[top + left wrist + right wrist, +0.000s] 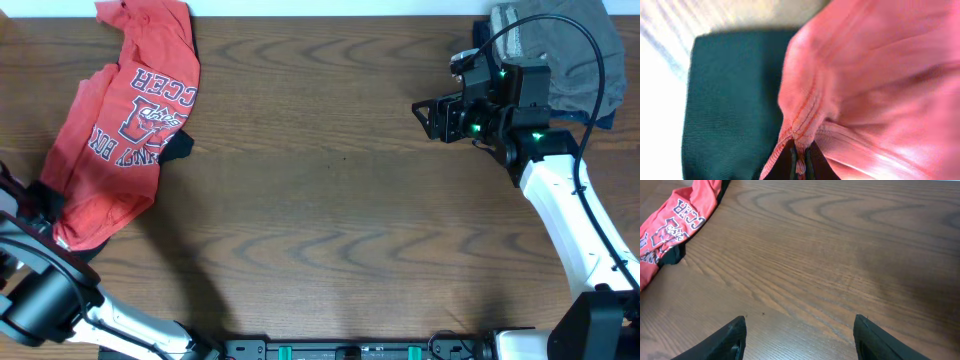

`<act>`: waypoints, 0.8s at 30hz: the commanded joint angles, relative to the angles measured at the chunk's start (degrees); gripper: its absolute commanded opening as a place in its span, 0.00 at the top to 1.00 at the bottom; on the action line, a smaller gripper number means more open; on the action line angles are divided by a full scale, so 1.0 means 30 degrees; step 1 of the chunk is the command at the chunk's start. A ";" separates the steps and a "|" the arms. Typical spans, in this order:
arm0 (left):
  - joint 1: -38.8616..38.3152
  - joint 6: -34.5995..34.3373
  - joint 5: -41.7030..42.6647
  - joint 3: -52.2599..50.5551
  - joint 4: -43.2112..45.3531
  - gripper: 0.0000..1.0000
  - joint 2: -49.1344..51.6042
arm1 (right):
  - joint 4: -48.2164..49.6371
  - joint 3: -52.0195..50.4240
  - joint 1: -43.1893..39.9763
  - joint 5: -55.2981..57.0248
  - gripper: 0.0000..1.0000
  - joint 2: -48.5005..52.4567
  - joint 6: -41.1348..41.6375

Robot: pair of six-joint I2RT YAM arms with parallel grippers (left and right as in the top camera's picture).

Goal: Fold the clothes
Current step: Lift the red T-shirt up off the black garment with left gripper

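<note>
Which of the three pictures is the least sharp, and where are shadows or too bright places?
Left wrist view: least sharp; the red-orange T-shirt fills most of it at close range, and the left edge is washed out white. Overhead view: sharp, evenly lit, a soft shadow on the table near the left arm. Right wrist view: crisp wood grain, a darker patch at the right.

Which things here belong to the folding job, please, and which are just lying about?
Job in hand:
- red T-shirt, crumpled at the table's left edge
- left gripper, shut on the shirt's hem
- right gripper, open over bare table

Lying about:
- grey garment heaped in the far right corner, untouched; possibly next
</note>
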 commanded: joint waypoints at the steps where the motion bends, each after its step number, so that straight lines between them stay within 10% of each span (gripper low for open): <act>1: 0.0022 -0.0408 0.2958 0.0991 -0.0007 0.94 -0.1945 | 0.0066 0.0459 0.0197 -0.0226 0.34 0.0051 -0.0219; 14: -0.1727 -0.3184 1.1890 0.0991 -0.0925 0.94 -0.6586 | 0.0051 0.0459 0.0189 -0.0226 0.41 0.0051 -0.0211; 24: -0.9879 -0.3417 1.2713 0.0991 0.2120 0.94 -1.0076 | 0.0022 0.0459 0.0189 -0.0517 0.43 0.0051 0.0168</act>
